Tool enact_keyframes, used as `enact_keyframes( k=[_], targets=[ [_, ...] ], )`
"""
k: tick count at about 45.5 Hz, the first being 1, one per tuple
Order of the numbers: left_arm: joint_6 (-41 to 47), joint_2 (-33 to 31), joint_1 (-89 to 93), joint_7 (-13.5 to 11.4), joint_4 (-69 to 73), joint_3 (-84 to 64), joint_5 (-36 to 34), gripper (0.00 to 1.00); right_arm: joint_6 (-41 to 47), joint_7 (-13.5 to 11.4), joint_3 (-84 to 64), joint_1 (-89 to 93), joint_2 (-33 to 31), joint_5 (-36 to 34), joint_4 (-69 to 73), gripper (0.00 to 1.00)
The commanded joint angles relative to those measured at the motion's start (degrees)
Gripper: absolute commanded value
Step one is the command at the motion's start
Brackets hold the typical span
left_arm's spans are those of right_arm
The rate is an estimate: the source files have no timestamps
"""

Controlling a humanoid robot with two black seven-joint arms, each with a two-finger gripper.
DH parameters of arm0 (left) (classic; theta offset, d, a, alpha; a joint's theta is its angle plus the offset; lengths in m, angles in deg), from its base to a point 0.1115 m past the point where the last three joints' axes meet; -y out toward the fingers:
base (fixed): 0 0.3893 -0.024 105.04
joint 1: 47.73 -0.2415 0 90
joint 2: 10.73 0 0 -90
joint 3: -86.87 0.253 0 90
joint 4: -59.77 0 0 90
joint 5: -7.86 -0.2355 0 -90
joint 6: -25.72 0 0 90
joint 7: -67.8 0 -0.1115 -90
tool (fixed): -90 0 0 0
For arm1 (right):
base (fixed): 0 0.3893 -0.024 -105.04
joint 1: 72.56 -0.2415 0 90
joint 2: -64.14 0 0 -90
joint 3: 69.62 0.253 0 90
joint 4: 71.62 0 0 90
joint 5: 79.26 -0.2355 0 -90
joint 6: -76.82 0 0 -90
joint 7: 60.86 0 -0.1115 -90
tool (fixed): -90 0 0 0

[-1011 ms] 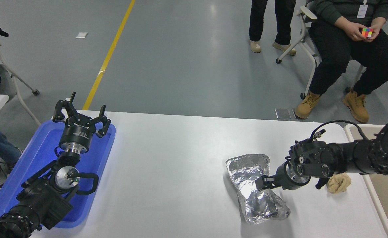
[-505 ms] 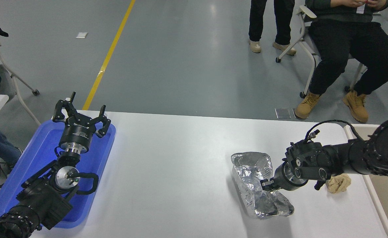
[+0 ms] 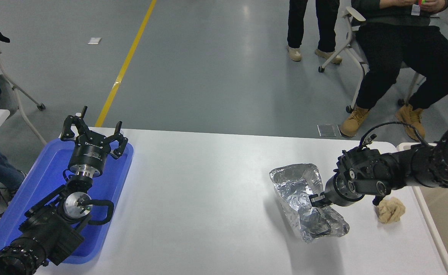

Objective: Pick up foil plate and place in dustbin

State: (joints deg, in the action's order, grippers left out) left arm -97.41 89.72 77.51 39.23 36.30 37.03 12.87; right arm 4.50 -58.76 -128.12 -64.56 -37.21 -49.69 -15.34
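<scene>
Change since a second ago: foil plate [image 3: 307, 204] sits further right and a little higher in view, swung along with my right claw [image 3: 315, 200]; the far end is lifted more, the near end trails lower.
Right claw: clamped on the plate's pinched waist from the right side, fingers nearly together with only crumpled foil between them.
Right arm: comes in from the right edge, wrist pointing almost straight down at the table [image 3: 208, 198].
Foil plate: right half of the table, long axis running away from me and tilted; far end open and upturned, near end crushed and dark inside. Cannot tell whether the near end touches the table or hangs just above its shadow.
Dustbin [image 3: 435, 229]: at the table's right edge, only its pale rim and part of the beige inside showing; well apart from the plate.
Paper wad [image 3: 391, 209]: tan, on the table between the plate and the dustbin, just below my wrist.
Left claw [image 3: 93, 136]: parked over the blue tray [image 3: 44, 179] at lower left, fingers spread, holding nothing.
People: seated legs and boots beyond the far edge, another pair standing.
</scene>
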Motion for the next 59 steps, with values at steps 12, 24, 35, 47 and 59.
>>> enact_keyframes(
  k=[12, 24, 35, 47, 59],
  targets=[
    [0.0, 0.0, 0.0, 0.0, 0.0, 0.0, 0.0, 1.00, 12.3, 0.0, -1.1, -22.9, -6.7, -0.1, 6.0, 0.00],
    [0.0, 0.0, 0.0, 0.0, 0.0, 0.0, 0.0, 1.00, 19.1, 0.0, -1.1, -33.0, -9.2, 0.0, 6.8, 0.00],
    [0.0, 0.0, 0.0, 0.0, 0.0, 0.0, 0.0, 1.00, 22.3, 0.0, -3.5, -41.0, -9.9, 0.0, 9.8, 0.00],
    [0.1, 0.0, 0.0, 0.0, 0.0, 0.0, 0.0, 1.00, 23.4, 0.0, -3.7, -43.3, -10.0, 0.1, 11.0, 0.00],
    [0.1, 0.0, 0.0, 0.0, 0.0, 0.0, 0.1, 1.00, 22.9, 0.0, -3.7, -42.5, -9.8, 0.1, 10.6, 0.00]
  ],
)
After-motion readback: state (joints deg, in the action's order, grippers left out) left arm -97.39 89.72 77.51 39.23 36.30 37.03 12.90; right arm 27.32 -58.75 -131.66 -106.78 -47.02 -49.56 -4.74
